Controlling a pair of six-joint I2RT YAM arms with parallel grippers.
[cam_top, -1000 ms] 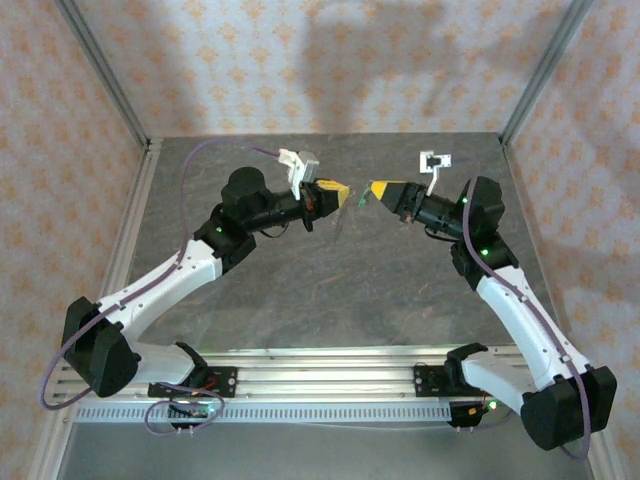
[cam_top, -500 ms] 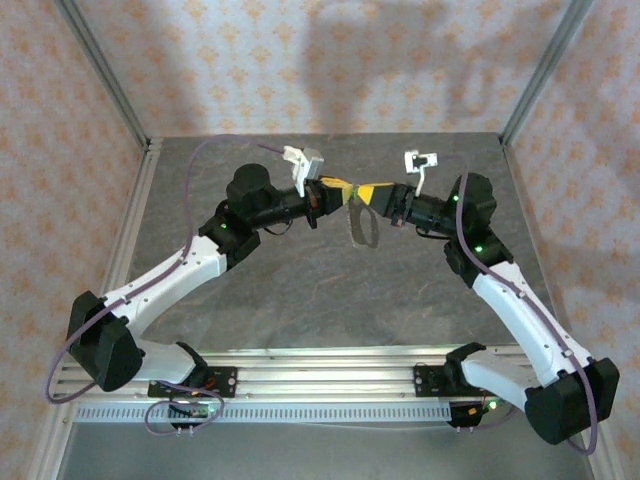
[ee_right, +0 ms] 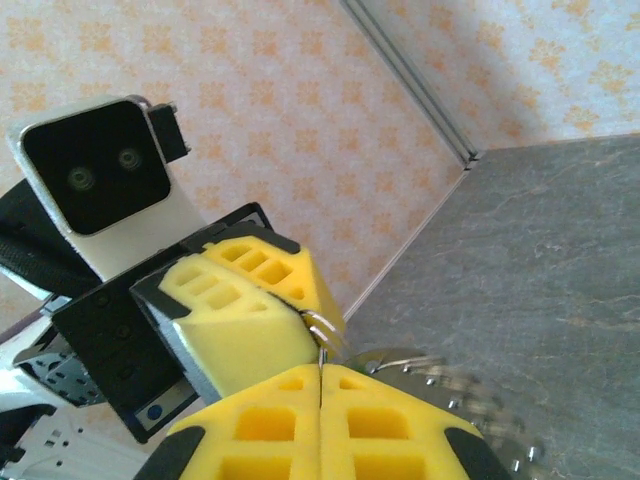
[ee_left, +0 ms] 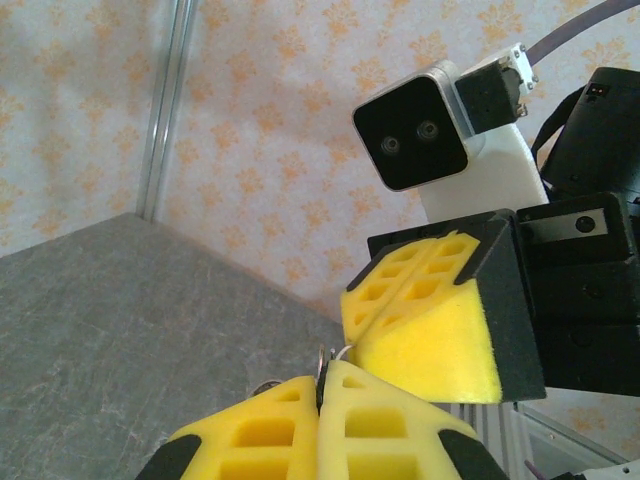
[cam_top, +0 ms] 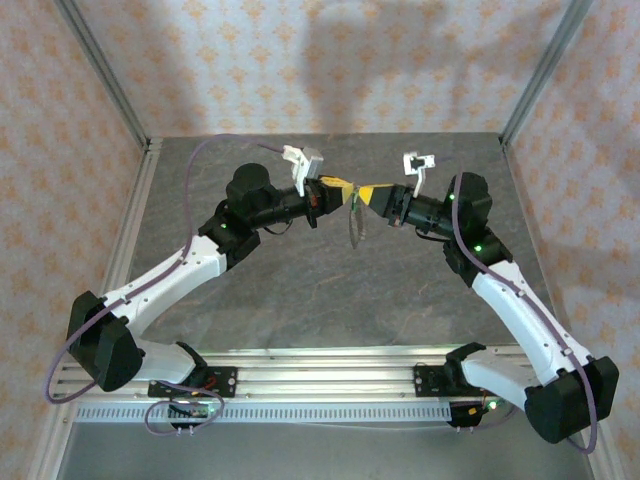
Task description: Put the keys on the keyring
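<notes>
Two pairs of yellow foam fingers meet tip to tip in the air above the back half of the grey worktop (cam_top: 300,290). The left fingers (cam_top: 338,189) are pressed fully together. The right fingers (cam_top: 373,193), just beside them with the tips touching or very nearly so, are pressed together too. In both wrist views a bit of thin wire pokes out at the seam of each pair, but which piece each pair grips cannot be told. The keyring (cam_top: 353,226) hangs as a thin oval loop just below the left fingers, clear of the worktop. The loop shows in the right wrist view as a blurred, studded grey band, a little below and to one side of the left fingers' tips. It meets a curve of wire there; whether the keys are threaded on the loop cannot be made out.
</notes>
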